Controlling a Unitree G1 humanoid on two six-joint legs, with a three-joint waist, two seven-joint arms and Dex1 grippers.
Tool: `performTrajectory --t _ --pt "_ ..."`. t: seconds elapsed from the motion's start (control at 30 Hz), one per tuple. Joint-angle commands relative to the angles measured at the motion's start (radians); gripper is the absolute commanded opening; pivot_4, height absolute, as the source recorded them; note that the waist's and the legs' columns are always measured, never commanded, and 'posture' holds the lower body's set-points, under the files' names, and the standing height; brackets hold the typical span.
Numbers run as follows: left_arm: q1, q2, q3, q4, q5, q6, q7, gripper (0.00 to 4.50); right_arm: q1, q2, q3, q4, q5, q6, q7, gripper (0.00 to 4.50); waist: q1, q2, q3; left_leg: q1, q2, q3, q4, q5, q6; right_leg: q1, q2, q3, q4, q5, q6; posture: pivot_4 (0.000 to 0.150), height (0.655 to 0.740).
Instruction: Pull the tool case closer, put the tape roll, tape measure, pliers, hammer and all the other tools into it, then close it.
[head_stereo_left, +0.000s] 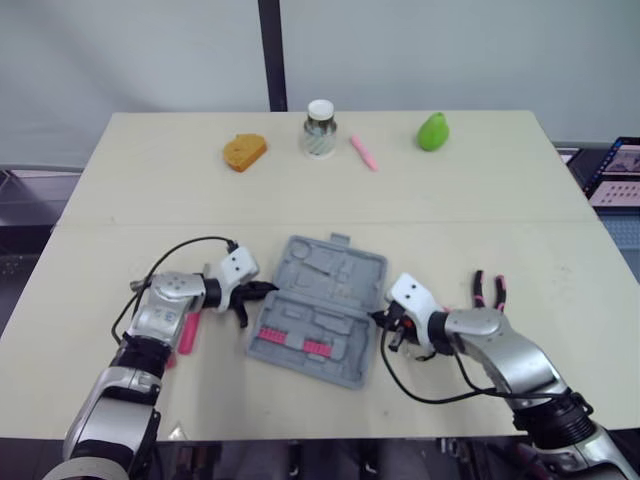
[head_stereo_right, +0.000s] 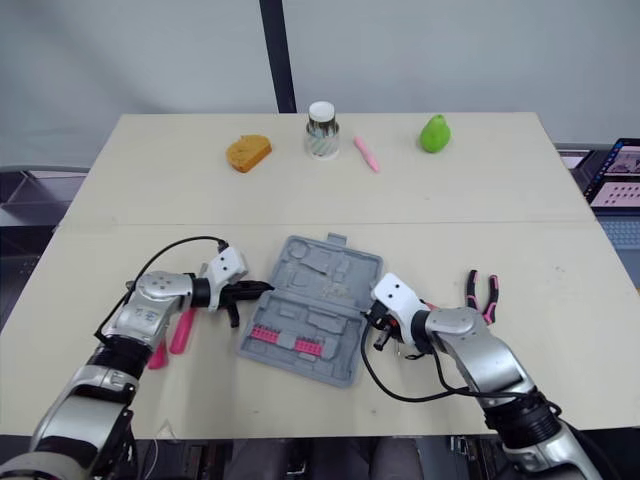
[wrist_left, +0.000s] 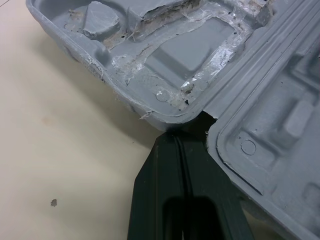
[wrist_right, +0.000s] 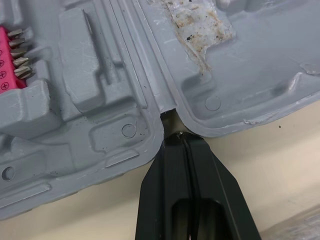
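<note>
Wrist views show the left gripper (wrist_left: 184, 136) and right gripper (wrist_right: 176, 136), jaws together, tips at opposite hinge ends of the open tool case (head_stereo_left: 325, 290); eye views add pliers (head_stereo_left: 489, 292) nearby.

no readable text or numbers; tiny marks on pink bit holder (wrist_right: 10, 55) in tool case (head_stereo_left: 330, 290) illegible.

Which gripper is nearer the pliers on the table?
Right. The right gripper is at the right hinge end of the open tool case, with the pliers lying just to its right; the left gripper is at the case's opposite end, farther away.
</note>
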Motion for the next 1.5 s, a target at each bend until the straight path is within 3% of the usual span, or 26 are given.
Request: performTrajectory --t 0.03,0.47,1.0,1.5 --pt "0.003 -0.011 0.003 -0.039 -0.007 -0.002 -0.018 0.0 -0.007 0.011 -0.007 -0.012 0.0 -0.025 0.001 0.02 0.0 0.0 0.0 0.0 0.0 0.0 0.0 0.0 0.0 0.0 0.0 0.0 0.0 0.0 0.0 0.15 0.74" --pt "0.122 0.044 -0.013 -0.279 -0.02 0.143 -0.081 0.0 -0.014 -0.017 -0.006 -0.009 0.019 -0.062 0.085 0.02 -0.003 0.0 0.0 0.0 0.0 0.0 0.0 0.0 0.0 -0.001 0.0 0.0 0.001 0.0 0.0 0.15 0.74" --pt "0.362 0.109 0.028 -0.605 -0.065 0.333 -0.044 0.0 0.025 -0.08 0.028 -0.062 0.026 -0.074 0.207 0.02 -0.002 0.0 0.0 0.0 0.001 0.0 0.0 0.0 0.0 -0.001 0.0 0.001 0.001 0.0 0.0 0.15 0.74" --pt "0.482 0.128 0.03 -0.758 -0.096 0.424 -0.007 0.0 0.082 -0.125 0.032 -0.121 0.044 -0.061 0.242 0.02 0.0 0.0 0.0 0.0 0.0 0.0 0.0 0.0 0.0 -0.001 -0.001 0.001 0.001 0.0 0.0 0.15 0.74"
